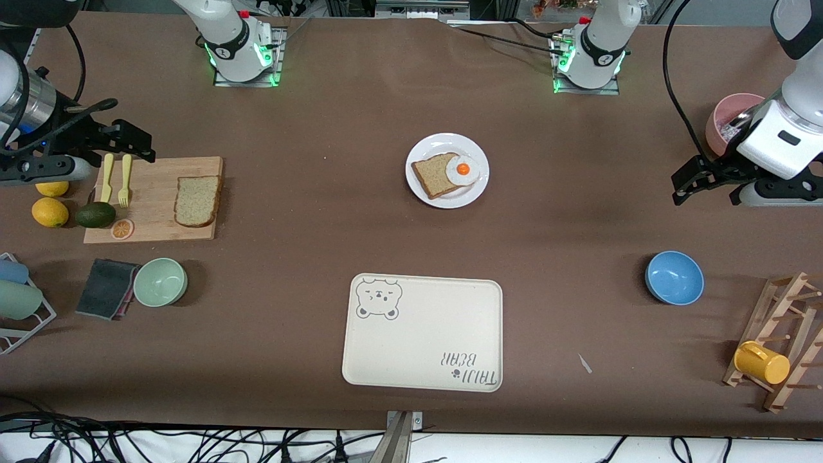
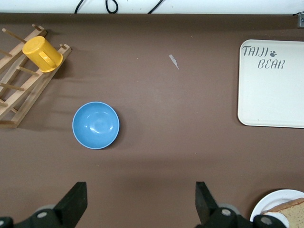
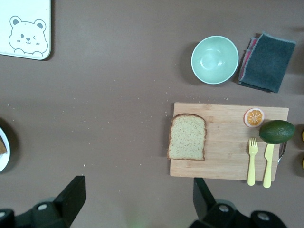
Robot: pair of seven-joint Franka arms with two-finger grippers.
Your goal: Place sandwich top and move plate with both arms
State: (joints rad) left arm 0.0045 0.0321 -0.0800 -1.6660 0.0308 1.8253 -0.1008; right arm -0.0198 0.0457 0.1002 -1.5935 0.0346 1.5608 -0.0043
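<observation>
The sandwich top (image 1: 197,200), a light tan speckled slice, lies on a wooden cutting board (image 1: 154,222) at the right arm's end; the right wrist view shows it too (image 3: 187,137). The white plate (image 1: 443,143) sits mid-table and bears a darker slice with a fried egg (image 1: 461,170). Its rim shows in the left wrist view (image 2: 266,205). My right gripper (image 1: 138,143) hangs open and empty over the table by the board's edge (image 3: 137,185). My left gripper (image 1: 689,183) hangs open and empty over bare table at the left arm's end (image 2: 141,187).
A cream bear tray (image 1: 424,321) lies nearer the front camera than the plate. A blue bowl (image 1: 674,278), a pink bowl (image 1: 733,116) and a rack with a yellow mug (image 1: 762,362) are at the left arm's end. A green bowl (image 1: 160,281), cloth, avocado and lemons surround the board; a fork and knife lie on it.
</observation>
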